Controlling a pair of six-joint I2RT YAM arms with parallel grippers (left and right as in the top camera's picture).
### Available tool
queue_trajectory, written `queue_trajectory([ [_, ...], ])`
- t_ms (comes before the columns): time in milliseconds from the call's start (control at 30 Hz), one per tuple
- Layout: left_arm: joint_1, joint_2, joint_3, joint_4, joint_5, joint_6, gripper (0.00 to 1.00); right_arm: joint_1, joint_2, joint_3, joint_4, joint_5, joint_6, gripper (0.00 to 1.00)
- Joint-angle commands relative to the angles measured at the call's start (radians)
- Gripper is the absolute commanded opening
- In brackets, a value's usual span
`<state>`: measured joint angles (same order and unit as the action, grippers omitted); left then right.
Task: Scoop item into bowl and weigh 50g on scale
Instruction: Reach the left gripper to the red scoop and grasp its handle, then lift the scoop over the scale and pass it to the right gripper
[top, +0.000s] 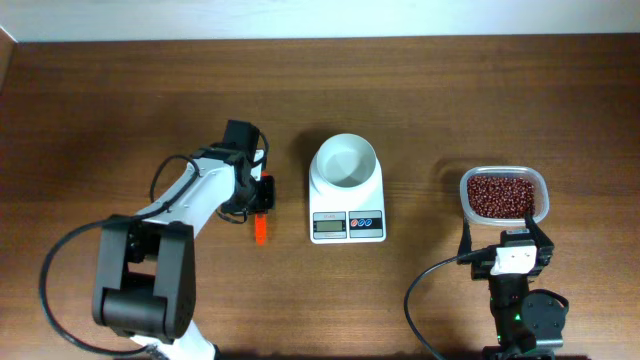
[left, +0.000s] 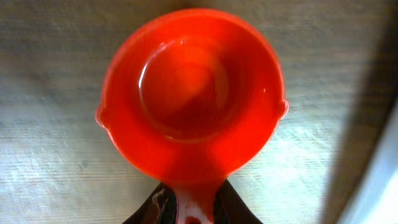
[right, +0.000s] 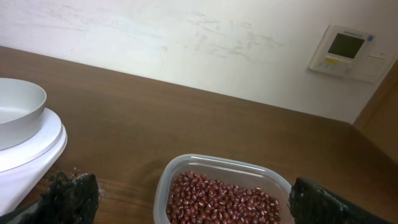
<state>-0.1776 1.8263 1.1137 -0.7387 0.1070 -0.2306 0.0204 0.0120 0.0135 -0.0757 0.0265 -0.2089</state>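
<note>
The white bowl (top: 345, 160) stands empty on the white scale (top: 347, 222) at mid-table; both also show at the left of the right wrist view, the bowl (right: 15, 109) on the scale (right: 31, 152). The reddish-brown beans (top: 502, 194) fill a clear plastic tub (top: 505, 173) at the right. My left gripper (top: 262, 195) is left of the scale and shut on the handle of an empty orange scoop (left: 193, 87). My right gripper (top: 505, 238) is open, just in front of the tub, with the beans (right: 224, 199) between its fingers' line of sight.
The orange scoop (top: 260, 230) lies close to the scale's left side on the wooden table (top: 120, 110). A white wall with a control panel (right: 345, 50) lies behind the table's far edge.
</note>
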Motion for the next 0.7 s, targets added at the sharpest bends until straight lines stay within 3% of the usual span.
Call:
queue_trajectory([
  [0, 0.022, -0.073, 0.072, -0.046, 0.170, -0.047, 0.12, 0.006, -0.008, -0.008, -0.003, 0.011, 0.006, 0.99],
  [100, 0.076, -0.092, 0.101, -0.069, 0.293, -0.101, 0.13, 0.006, -0.008, -0.008, -0.003, 0.011, 0.006, 0.99],
  [233, 0.163, -0.093, 0.101, -0.064, 0.603, -0.111, 0.03, 0.006, -0.008, -0.008, -0.003, 0.011, 0.006, 0.99],
  [367, 0.229, -0.093, 0.101, -0.063, 0.786, -0.296, 0.00, 0.006, -0.008, -0.008, -0.003, 0.011, 0.006, 0.99],
  [533, 0.246, -0.093, 0.101, -0.063, 0.885, -0.434, 0.00, 0.006, -0.008, -0.008, -0.003, 0.011, 0.006, 0.99],
  [667, 0.246, -0.093, 0.101, -0.063, 0.915, -0.439, 0.00, 0.006, -0.008, -0.008, -0.003, 0.016, 0.001, 0.99],
])
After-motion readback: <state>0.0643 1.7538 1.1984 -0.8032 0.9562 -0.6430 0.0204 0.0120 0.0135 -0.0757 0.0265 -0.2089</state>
